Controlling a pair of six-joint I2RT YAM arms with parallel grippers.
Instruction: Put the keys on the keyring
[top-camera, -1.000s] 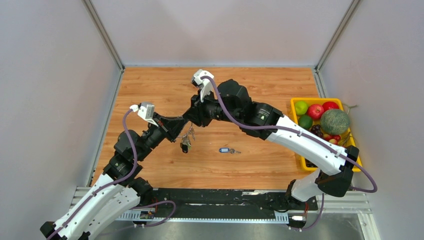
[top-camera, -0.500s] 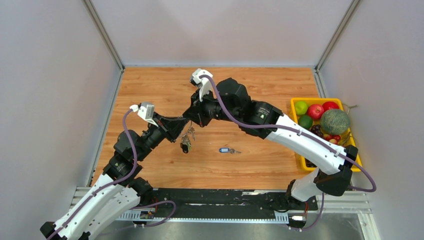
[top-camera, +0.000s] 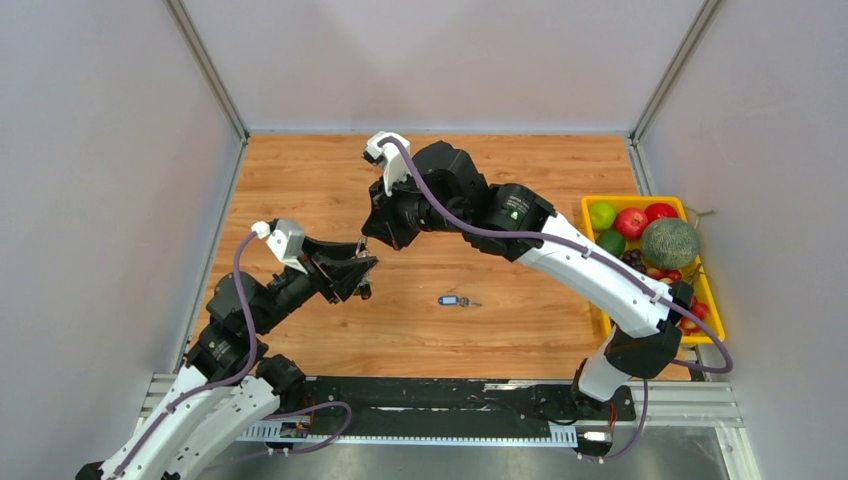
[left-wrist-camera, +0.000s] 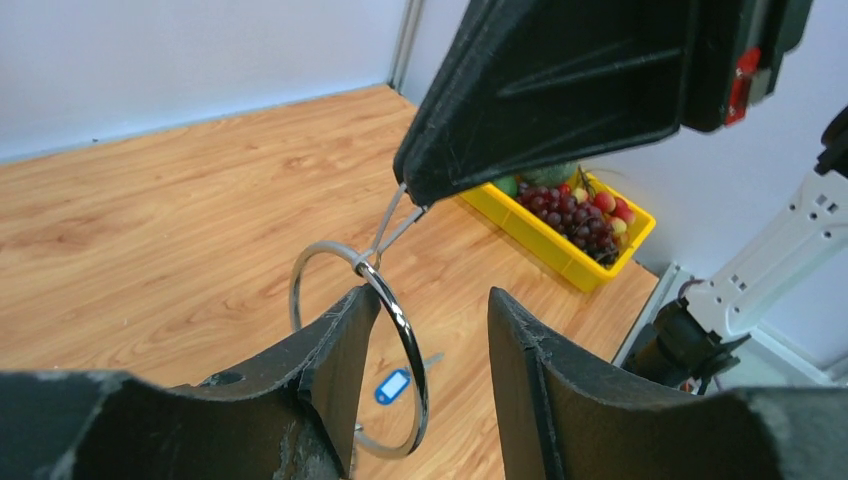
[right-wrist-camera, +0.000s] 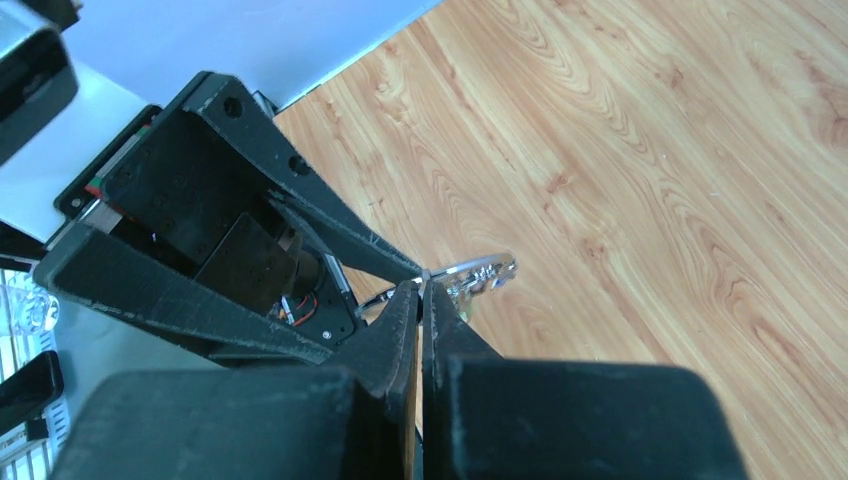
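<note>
The silver keyring (left-wrist-camera: 407, 335) stands between the jaws of my left gripper (left-wrist-camera: 430, 300) and leans on its left finger. The jaws stand apart, and the right finger does not touch the ring. My right gripper (right-wrist-camera: 421, 285) is shut on a thin metal piece at the top of the ring. A blurred bunch of keys (right-wrist-camera: 485, 272) hangs just past its tips. In the top view the two grippers meet left of centre, the left (top-camera: 358, 270) below the right (top-camera: 372, 238). A blue-tagged key (top-camera: 450, 300) lies alone on the table, also in the left wrist view (left-wrist-camera: 393, 386).
A yellow tray (top-camera: 640, 200) with apples, limes, grapes and a melon stands at the right edge; it also shows in the left wrist view (left-wrist-camera: 560, 255). Grey walls close in the wooden table on three sides.
The right gripper has hardly moved, and the left one has drawn back toward the near side. The key bunch that hung below them in the top view is now mostly hidden.
</note>
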